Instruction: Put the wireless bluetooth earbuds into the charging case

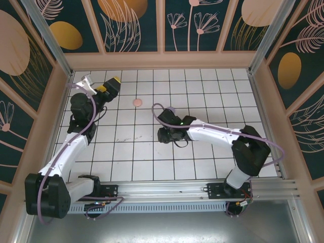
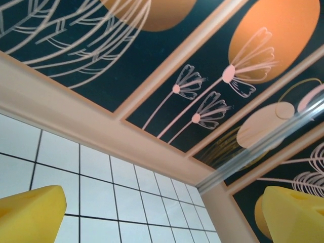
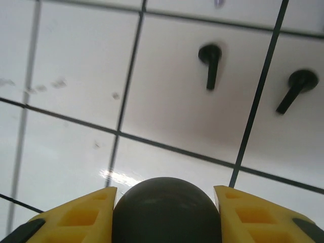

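My right gripper [image 3: 165, 191] is shut on a black rounded charging case [image 3: 166, 215], with both yellow fingers flat against its sides, low over the white tiles. Two black stemmed earbuds [image 3: 210, 63] [image 3: 296, 87] lie on the tiles just beyond it, a grid line between them. From above, the right gripper [image 1: 163, 135] sits near the middle of the floor and its body covers the case. My left gripper [image 1: 99, 84] is raised at the far left. Its yellow fingers [image 2: 30, 212] stand wide open with nothing between them.
A pale pink round disc [image 1: 137, 102] lies on the tiles between the two grippers, toward the back wall. A tiny lilac speck [image 3: 217, 2] shows at the top edge of the right wrist view. Patterned walls [image 1: 162, 25] enclose the tiled floor on three sides.
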Action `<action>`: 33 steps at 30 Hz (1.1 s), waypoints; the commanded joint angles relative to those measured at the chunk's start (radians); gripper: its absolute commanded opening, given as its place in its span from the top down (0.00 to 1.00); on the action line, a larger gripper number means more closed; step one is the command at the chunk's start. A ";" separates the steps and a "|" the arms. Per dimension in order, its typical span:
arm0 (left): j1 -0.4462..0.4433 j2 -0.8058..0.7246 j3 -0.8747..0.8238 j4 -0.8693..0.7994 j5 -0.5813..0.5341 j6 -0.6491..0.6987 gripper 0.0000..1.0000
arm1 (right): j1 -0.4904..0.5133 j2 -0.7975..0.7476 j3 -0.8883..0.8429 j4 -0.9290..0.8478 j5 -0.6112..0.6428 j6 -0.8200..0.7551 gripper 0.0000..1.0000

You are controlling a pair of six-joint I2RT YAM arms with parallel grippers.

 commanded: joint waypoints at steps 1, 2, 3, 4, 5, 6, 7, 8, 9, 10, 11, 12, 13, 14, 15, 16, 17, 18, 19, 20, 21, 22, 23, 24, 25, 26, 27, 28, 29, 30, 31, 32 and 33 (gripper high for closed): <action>-0.029 0.027 -0.026 0.112 0.085 0.021 0.01 | -0.054 -0.069 0.030 0.051 -0.025 0.053 0.71; -0.043 0.035 -0.034 0.125 0.089 0.035 0.01 | -0.074 -0.085 0.030 0.062 -0.029 0.060 0.71; -0.058 0.043 -0.039 0.130 0.086 0.047 0.01 | -0.093 -0.096 0.030 0.070 -0.030 0.066 0.71; -0.077 0.053 -0.045 0.140 0.082 0.060 0.01 | -0.115 -0.107 0.030 0.082 -0.030 0.072 0.71; -0.096 0.066 -0.054 0.164 0.086 0.069 0.01 | -0.136 -0.119 0.029 0.096 -0.030 0.079 0.71; -0.113 0.076 -0.060 0.183 0.088 0.074 0.01 | -0.154 -0.127 0.028 0.108 -0.052 0.085 0.71; -0.132 0.090 -0.068 0.207 0.089 0.080 0.01 | -0.173 -0.135 0.029 0.121 -0.059 0.091 0.71; -0.149 0.103 -0.075 0.230 0.091 0.085 0.01 | -0.189 -0.141 0.032 0.131 -0.060 0.101 0.71; -0.162 0.117 -0.081 0.247 0.095 0.092 0.01 | -0.202 -0.145 0.039 0.139 -0.059 0.109 0.71; -0.174 0.132 -0.087 0.267 0.102 0.103 0.01 | -0.215 -0.145 0.046 0.149 -0.063 0.118 0.71; -0.183 0.146 -0.098 0.295 0.107 0.112 0.01 | -0.224 -0.145 0.058 0.159 -0.065 0.128 0.71; -0.189 0.158 -0.110 0.326 0.115 0.117 0.01 | -0.235 -0.143 0.070 0.166 -0.067 0.135 0.71; -0.193 0.174 -0.123 0.360 0.124 0.117 0.01 | -0.242 -0.140 0.085 0.170 -0.066 0.145 0.71; -0.196 0.189 -0.133 0.393 0.137 0.118 0.01 | -0.249 -0.135 0.101 0.175 -0.066 0.154 0.71; -0.198 0.207 -0.146 0.434 0.149 0.116 0.01 | -0.255 -0.129 0.118 0.180 -0.067 0.165 0.71; -0.202 0.222 -0.160 0.476 0.159 0.115 0.01 | -0.261 -0.124 0.139 0.186 -0.066 0.176 0.71; -0.203 0.237 -0.173 0.516 0.173 0.112 0.01 | -0.264 -0.120 0.150 0.190 -0.062 0.188 0.71; -0.205 0.250 -0.181 0.547 0.185 0.111 0.01 | -0.267 -0.117 0.164 0.198 -0.062 0.198 0.71; -0.206 0.262 -0.192 0.578 0.199 0.110 0.01 | -0.272 -0.114 0.178 0.207 -0.063 0.212 0.71; -0.207 0.270 -0.201 0.605 0.209 0.110 0.01 | -0.276 -0.108 0.189 0.213 -0.064 0.223 0.71; -0.210 0.278 -0.210 0.630 0.219 0.110 0.01 | -0.276 -0.102 0.203 0.220 -0.063 0.234 0.71; -0.210 0.284 -0.220 0.660 0.229 0.109 0.01 | -0.279 -0.096 0.217 0.225 -0.061 0.247 0.71; -0.211 0.288 -0.228 0.688 0.236 0.105 0.01 | -0.280 -0.092 0.225 0.230 -0.060 0.256 0.71; -0.213 0.293 -0.238 0.719 0.244 0.100 0.01 | -0.282 -0.087 0.234 0.238 -0.060 0.269 0.71; -0.216 0.299 -0.244 0.747 0.255 0.094 0.02 | -0.283 -0.084 0.240 0.244 -0.061 0.280 0.71; -0.218 0.304 -0.241 0.760 0.265 0.092 0.02 | -0.283 -0.079 0.245 0.252 -0.062 0.292 0.71; -0.219 0.311 -0.238 0.766 0.278 0.093 0.02 | -0.283 -0.078 0.248 0.261 -0.065 0.304 0.72; -0.223 0.320 -0.232 0.775 0.290 0.095 0.03 | -0.283 -0.076 0.248 0.271 -0.069 0.321 0.72; -0.226 0.327 -0.226 0.782 0.300 0.096 0.04 | -0.284 -0.077 0.248 0.280 -0.073 0.338 0.72; -0.231 0.336 -0.219 0.784 0.313 0.100 0.05 | -0.284 -0.079 0.246 0.294 -0.076 0.355 0.72; -0.237 0.343 -0.213 0.782 0.318 0.108 0.06 | -0.283 -0.082 0.240 0.313 -0.082 0.372 0.72; -0.242 0.349 -0.207 0.780 0.321 0.114 0.06 | -0.284 -0.087 0.236 0.328 -0.087 0.387 0.72; -0.246 0.355 -0.201 0.776 0.321 0.121 0.07 | -0.284 -0.090 0.231 0.344 -0.093 0.405 0.72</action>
